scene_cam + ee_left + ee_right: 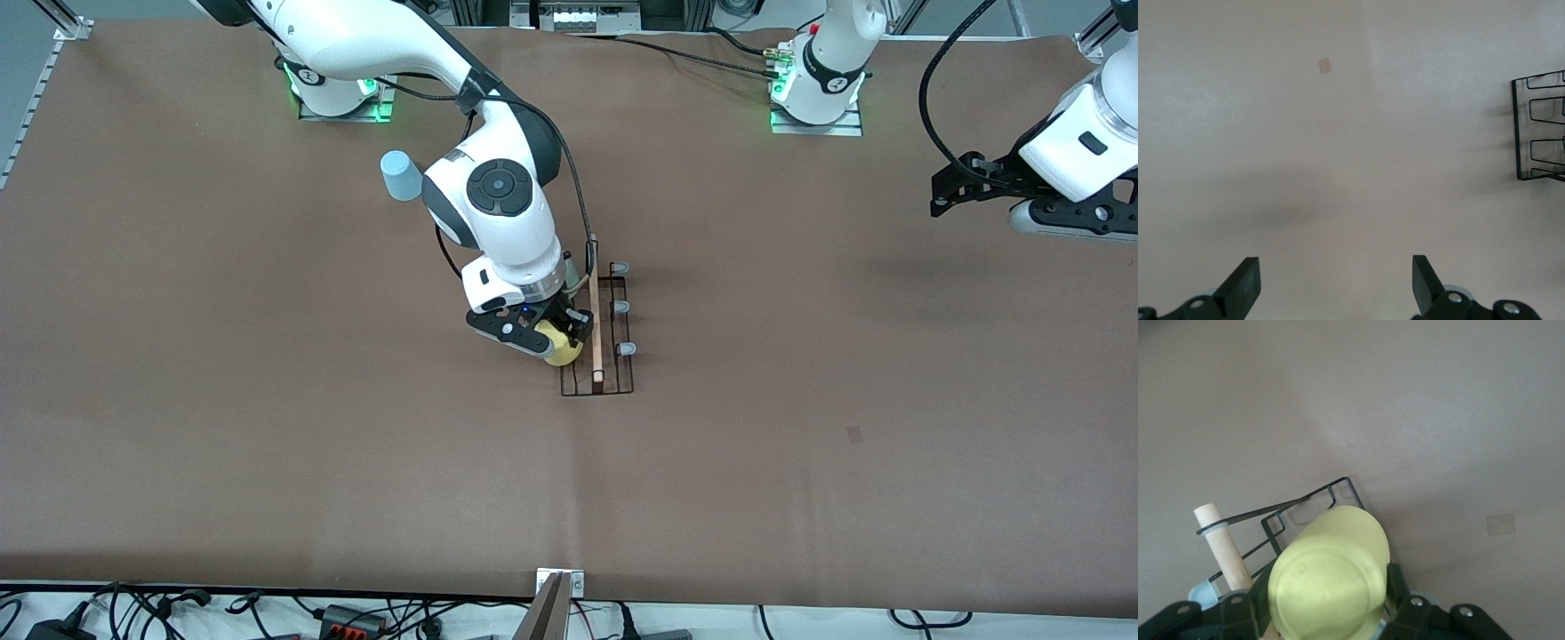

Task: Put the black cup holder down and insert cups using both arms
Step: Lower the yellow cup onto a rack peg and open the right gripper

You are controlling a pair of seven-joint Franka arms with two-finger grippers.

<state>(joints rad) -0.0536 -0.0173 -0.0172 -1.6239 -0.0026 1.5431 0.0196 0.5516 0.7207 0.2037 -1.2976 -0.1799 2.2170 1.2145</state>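
Note:
The black cup holder [613, 378] stands mid-table, its wooden rod [597, 320] pointing toward the front camera and grey-blue pegs [621, 307] on the side toward the left arm's end. My right gripper [564, 338] is shut on the yellow cup [564, 353], which is held against the rack beside the rod, at the end nearer the camera. In the right wrist view the yellow cup [1331, 577] shows its base and sits over the rack's wires [1305, 503] next to the rod [1221, 547]. A light blue cup [402, 175] stands upside down near the right arm's base. My left gripper [951, 191] waits open over the left arm's end of the table.
A small square patch [854, 434] marks the brown table cover toward the left arm's end. Cables and a camera mount [560, 600] run along the table's front edge. The left wrist view shows the rack's end [1538, 127] and the patch [1324, 65].

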